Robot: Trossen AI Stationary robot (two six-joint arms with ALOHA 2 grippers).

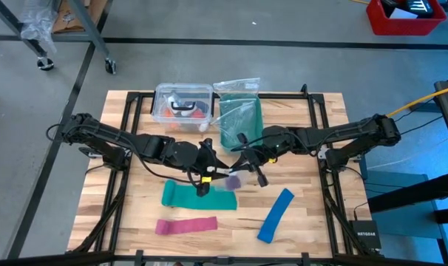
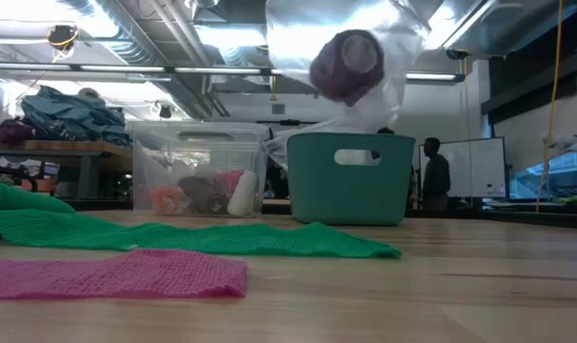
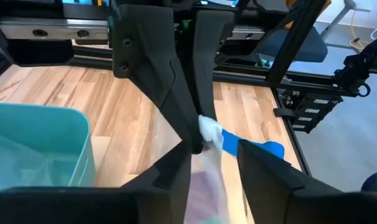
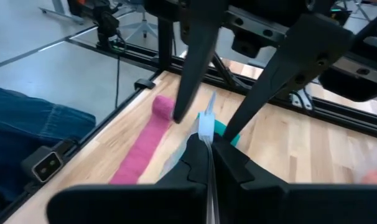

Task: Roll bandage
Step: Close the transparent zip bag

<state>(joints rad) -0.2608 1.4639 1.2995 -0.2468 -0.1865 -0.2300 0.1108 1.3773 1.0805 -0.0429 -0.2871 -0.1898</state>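
Note:
The bandage is a small purple roll [image 2: 346,62] inside a clear plastic bag [image 2: 388,38]. The bag hangs above the table's middle, and the roll also shows in the high view [image 1: 233,179]. My right gripper [image 4: 208,155] is shut on the bag's top. My left gripper [image 3: 213,180] is open, with one finger on either side of the bag just below that edge. I cannot tell whether it touches the bag. The two grippers face each other over the table's middle, the left [image 1: 209,176] and the right [image 1: 248,166]. My right gripper pinches the bag's whitish top edge [image 4: 206,124] between its two shut fingers. It comes at it from the table's right side, slanting down. The bag hangs slack below the fingers, clear of the table, with the purple roll low inside it.
A green strip [image 1: 198,196], a pink strip [image 1: 185,225] and a blue strip [image 1: 276,214] lie flat on the near half of the table. A teal bin [image 1: 240,118] holding plastic bags and a clear box [image 1: 183,103] stand at the far edge.

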